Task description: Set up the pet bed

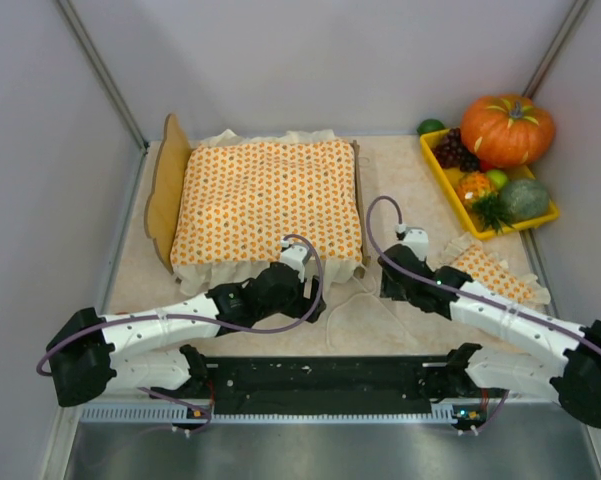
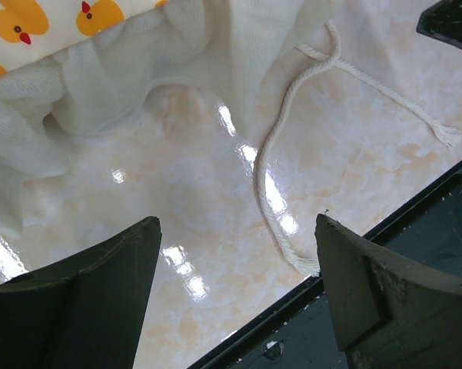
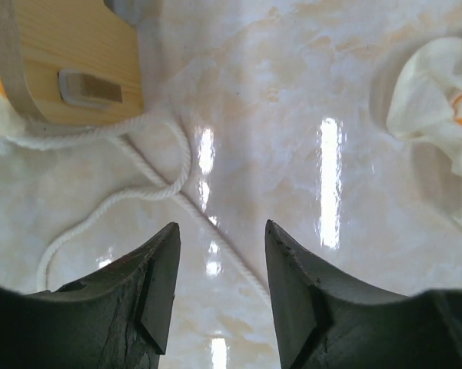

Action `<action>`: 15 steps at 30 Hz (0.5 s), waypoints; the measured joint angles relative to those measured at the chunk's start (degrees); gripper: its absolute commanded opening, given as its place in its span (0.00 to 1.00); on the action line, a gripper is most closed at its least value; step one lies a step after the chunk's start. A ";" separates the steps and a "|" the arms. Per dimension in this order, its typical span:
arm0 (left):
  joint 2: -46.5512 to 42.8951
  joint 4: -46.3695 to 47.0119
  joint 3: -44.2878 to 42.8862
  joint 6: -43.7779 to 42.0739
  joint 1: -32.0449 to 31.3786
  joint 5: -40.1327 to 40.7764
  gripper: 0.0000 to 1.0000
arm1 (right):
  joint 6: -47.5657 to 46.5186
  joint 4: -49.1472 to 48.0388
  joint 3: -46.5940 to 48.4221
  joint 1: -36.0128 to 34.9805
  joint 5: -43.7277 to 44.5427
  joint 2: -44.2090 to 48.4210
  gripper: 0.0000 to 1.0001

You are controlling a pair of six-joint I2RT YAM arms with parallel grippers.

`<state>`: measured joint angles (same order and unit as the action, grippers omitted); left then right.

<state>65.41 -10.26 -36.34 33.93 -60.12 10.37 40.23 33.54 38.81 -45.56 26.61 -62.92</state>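
Light-wood pet bed (image 1: 163, 190) sits upper left in your top view, with the orange-dotted bedspread (image 1: 270, 200) draped over it. Your left pincer (image 2: 238, 223) hangs wide open above the bench (image 1: 400, 165), over the white cord (image 2: 273, 177). Your right pincer (image 3: 221, 227) has its jaws parted and grips nothing, near the bed's wooden corner.

This is looking like a robotics lab cell rather than a home. Plain pale panel walls (image 1: 310, 60) are closing in the table on three sides, with bare metal struts (image 1: 101, 70) running up the corners. The left arm (image 1: 160, 330) and the right arm (image 1: 520, 320) are sitting bolted to a black rail (image 1: 320, 380) at the near edge, purple cables (image 1: 368, 228) looping off them. A pet bed (image 1: 166, 190) and a yellow tray (image 1: 520, 225) holding a pumpkin (image 1: 507, 128) and what are probably fake fruits are lying on the marble-patterned tabletop (image 1: 400, 170).
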 measured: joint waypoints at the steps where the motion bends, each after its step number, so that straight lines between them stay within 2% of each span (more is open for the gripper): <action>1: 0.00 -0.02 -0.02 -0.04 0.00 0.00 0.86 | 1.05 0.66 -0.70 0.00 -0.70 2.01 0.48; 5: 0.00 0.00 -0.11 -0.24 0.00 0.00 0.86 | 5.16 2.95 -4.37 0.07 -4.94 6.45 0.48; 10: 0.00 0.04 -0.22 -0.55 0.00 0.00 0.86 | 8.70 6.43 -9.33 0.07 -9.79 6.62 0.47; 14: 0.00 0.04 -0.33 -0.87 0.00 0.00 0.86 | 9.51 7.63 -10.45 0.04 -11.30 4.24 0.38; 15: 0.00 0.00 -0.33 -0.92 0.00 0.00 0.86 | 9.51 7.61 -10.60 0.04 -11.45 3.56 0.32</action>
<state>65.41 -10.26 -36.67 33.01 -60.12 10.37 49.74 41.15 28.21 -45.52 15.16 -59.35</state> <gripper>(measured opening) 0.861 0.414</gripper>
